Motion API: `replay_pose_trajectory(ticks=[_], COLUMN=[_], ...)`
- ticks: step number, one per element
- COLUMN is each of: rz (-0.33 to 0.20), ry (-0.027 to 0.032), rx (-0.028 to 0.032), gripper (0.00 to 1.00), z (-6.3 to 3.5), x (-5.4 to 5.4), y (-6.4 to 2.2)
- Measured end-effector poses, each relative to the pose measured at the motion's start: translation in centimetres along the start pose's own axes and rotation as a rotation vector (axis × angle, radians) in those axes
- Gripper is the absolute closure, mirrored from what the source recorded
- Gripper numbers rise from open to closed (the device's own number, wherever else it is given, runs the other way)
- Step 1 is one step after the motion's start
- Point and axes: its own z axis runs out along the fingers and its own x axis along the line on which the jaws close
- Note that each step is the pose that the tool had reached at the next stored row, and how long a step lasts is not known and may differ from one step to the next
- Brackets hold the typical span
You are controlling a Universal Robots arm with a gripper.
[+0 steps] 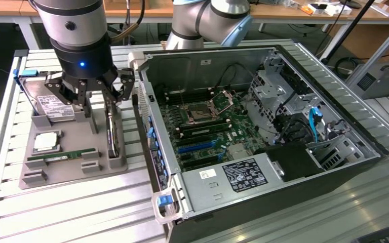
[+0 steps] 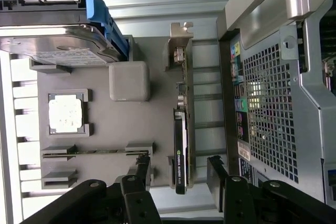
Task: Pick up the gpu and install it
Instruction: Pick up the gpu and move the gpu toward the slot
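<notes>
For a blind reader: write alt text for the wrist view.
The open gripper hangs over the gpu, which stands on edge in a grey tray beside the computer case. A hard drive, processor and memory stick share the tray.

**Silver-grey arm (image 1: pixel 78 23), black gripper (image 1: pixel 94 112)**

The arm is made of thick round tubes in silver-grey metal. One joint (image 1: pixel 238 28) carries a pale blue cap. The wrist section is black, and a small blue light (image 1: pixel 81 64) shines on it. A black cable (image 1: pixel 139 15) runs beside the tube. The gripper has black linked fingers (image 2: pixel 140 174) with round pivot pins.
</notes>
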Motion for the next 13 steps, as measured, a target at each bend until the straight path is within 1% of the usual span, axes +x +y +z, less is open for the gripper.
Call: replay_pose_trajectory(ticks=[13], rz=[0.0], ry=[0.0], rx=[0.0], gripper=[0.44], z=[0.36], x=[0.0], y=[-0.12])
